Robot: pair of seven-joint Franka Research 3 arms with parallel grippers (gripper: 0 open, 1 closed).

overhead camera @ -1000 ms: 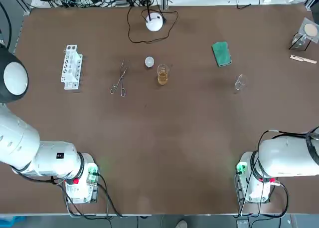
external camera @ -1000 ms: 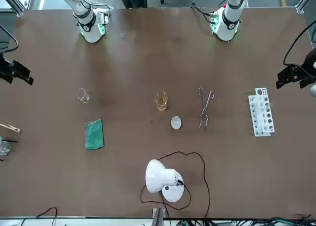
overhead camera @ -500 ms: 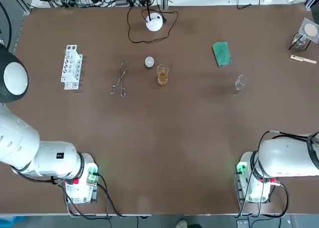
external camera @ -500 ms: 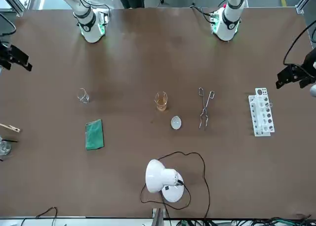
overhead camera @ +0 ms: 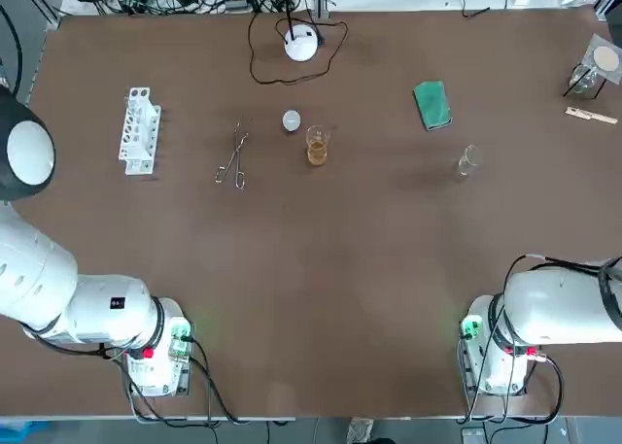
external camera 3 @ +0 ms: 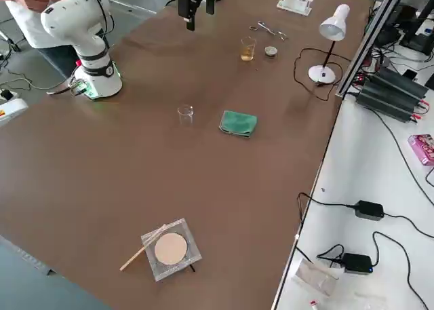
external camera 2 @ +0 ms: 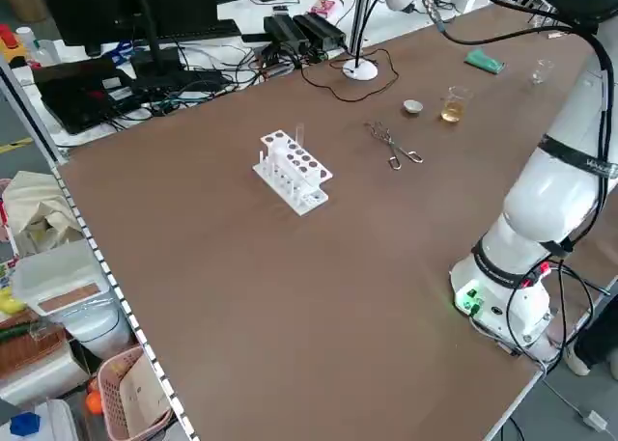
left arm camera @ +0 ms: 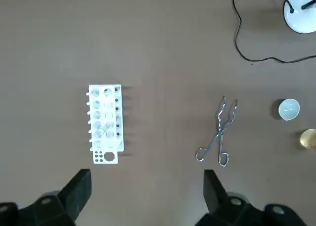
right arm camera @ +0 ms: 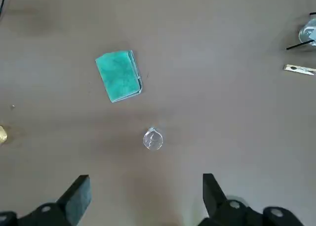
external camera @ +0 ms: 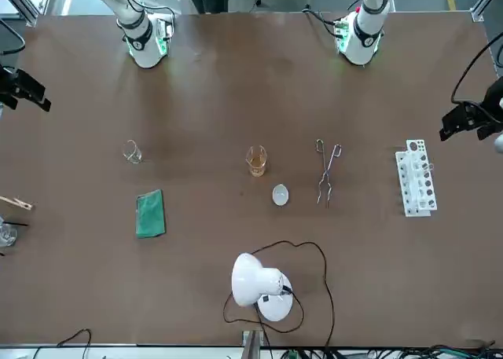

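Note:
Both arms hang high above the brown table [overhead camera: 321, 269], holding nothing. My left gripper [left arm camera: 145, 196] is open; its wrist view looks down on a white test tube rack [left arm camera: 104, 124] and metal tongs [left arm camera: 218, 133]. It shows at the edge of the front view as the left gripper [external camera: 465, 123], beside the rack [external camera: 416, 178]. My right gripper [right arm camera: 145, 196] is open above a small empty glass beaker [right arm camera: 153, 139] and a folded green cloth [right arm camera: 119, 75]. The front view shows the right gripper [external camera: 25, 94] at the table's side.
A beaker of amber liquid [overhead camera: 317, 145] and a small white dish [overhead camera: 291, 121] stand mid-table next to the tongs [overhead camera: 232, 155]. A white desk lamp [overhead camera: 301, 44] with its cable sits at the far edge. A wire gauze pad [overhead camera: 603, 60] and wooden clothespin [overhead camera: 591, 116] lie far right.
In the front view my right gripper has drawn back a little toward the robot's side of the table. The left gripper and the objects have stayed put.

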